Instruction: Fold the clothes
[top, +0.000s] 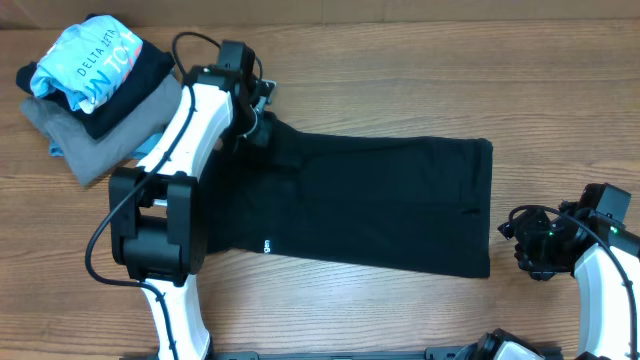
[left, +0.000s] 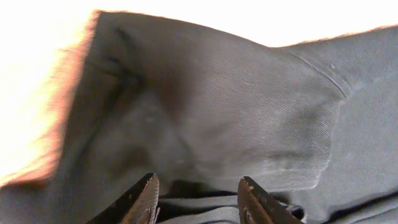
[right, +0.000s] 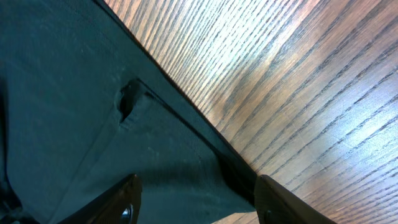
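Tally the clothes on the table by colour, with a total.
Black garment, spread flat: 1
Light-blue printed shirt, top of the pile: 1
Dark folded garment, in the pile: 1
Grey folded garment, in the pile: 1
Blue garment, bottom of the pile: 1
Total: 5

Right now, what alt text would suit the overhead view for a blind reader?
A black garment lies spread flat on a wooden table, the left hand at its top-left corner; folded clothes are stacked beside it.
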